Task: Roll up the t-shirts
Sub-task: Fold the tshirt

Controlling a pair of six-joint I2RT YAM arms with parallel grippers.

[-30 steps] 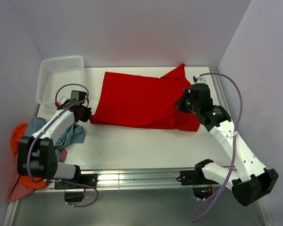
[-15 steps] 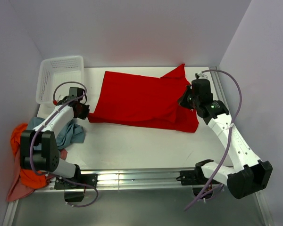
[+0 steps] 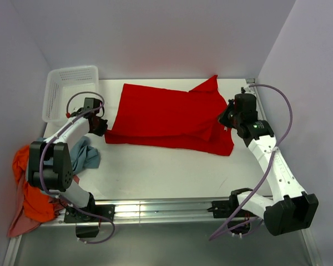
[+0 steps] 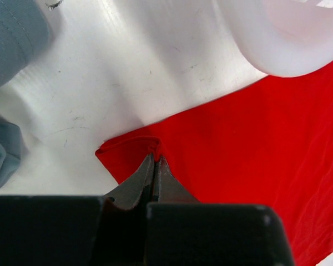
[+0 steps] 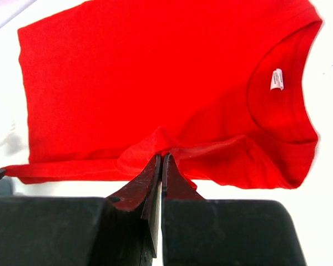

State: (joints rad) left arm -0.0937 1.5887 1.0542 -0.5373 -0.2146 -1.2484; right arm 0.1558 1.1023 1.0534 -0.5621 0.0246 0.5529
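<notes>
**Red shirt pinched at both ends, no roll begun**

The left pincer (image 4: 154, 166) is clenched on the hem-end corner of the red t-shirt (image 3: 166, 116). The cloth bunches into a small fold between the closed jaws. The right pincer (image 5: 160, 162) is clamped just as tight on a raised pleat of the same shirt, along its near edge toward the collar end. The white neck label (image 5: 276, 78) shows face up inside the collar.

Between the two grips the red shirt lies across the far middle of the table (image 3: 155, 172), hem to the left and collar to the right. It is mostly flat, with the near edge doubled over and one point of cloth sticking out toward the back wall. No part of it is wound up.

Further out, the white basket (image 3: 72, 70) stands at the far left corner, just beside the pinched hem corner. A grey-blue shirt (image 3: 86, 158) lies crumpled next to the left arm. An orange shirt (image 3: 33, 199) and a pale pink one (image 3: 16, 224) hang in a heap over the table's left edge, well apart from either pincer.

By these views the job looks to be at an early stage. The first shirt seems to be getting straightened or folded narrow, its rolling is yet to start, and the other three wait untouched
</notes>
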